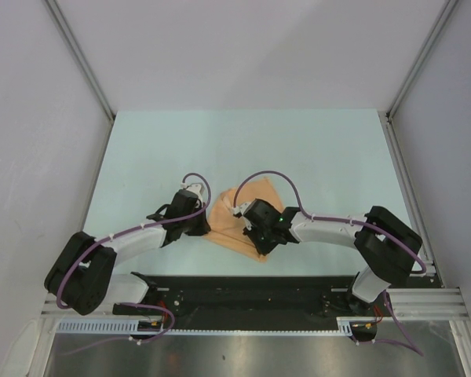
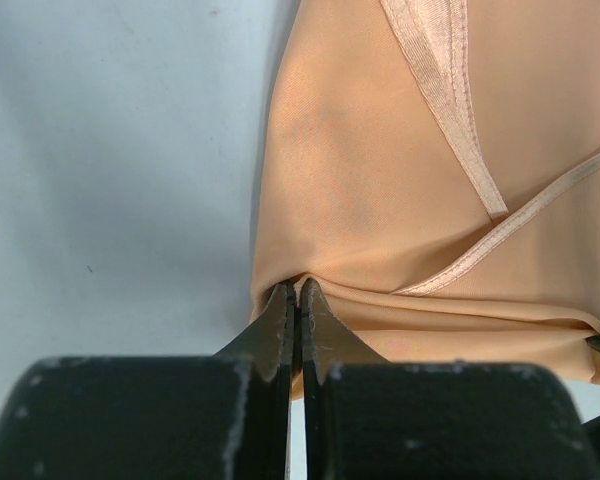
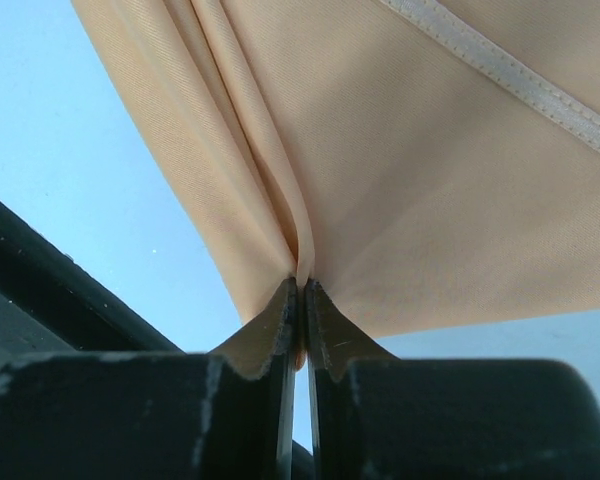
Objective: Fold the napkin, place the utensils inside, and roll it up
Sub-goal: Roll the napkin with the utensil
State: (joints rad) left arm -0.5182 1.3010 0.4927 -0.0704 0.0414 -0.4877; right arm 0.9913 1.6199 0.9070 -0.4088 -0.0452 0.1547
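**Both grippers pinched the folded napkin near the table's front edge**

Nearest the camera in the top view, the black mounting strip (image 1: 243,292) ran along the front edge of the table (image 1: 314,149), with one arm base at each end. From there both arms curved inward and met at the napkin (image 1: 229,226). This lay as a folded peach wedge just beyond the strip, in the near middle of the table.

The left gripper (image 1: 206,228) sat at the cloth's 9 o'clock edge. In the left wrist view the left gripper (image 2: 297,296) had its jaws pressed together on a bunched fold at the napkin's (image 2: 380,180) near edge. A stitched hem (image 2: 450,100) ran up toward 1 o'clock across the upper layer.

The right gripper (image 1: 257,239) was at the cloth's 5 o'clock corner. In the right wrist view the right gripper (image 3: 302,292) was likewise clamped on a pleat. The napkin (image 3: 410,170) fanned upward from that pleat toward 12 o'clock, lying on the pale blue table (image 3: 50,130), with the dark strip (image 3: 40,280) at 8 o'clock.

Farther out, the cloth's far tip pointed toward 12 o'clock on the table.
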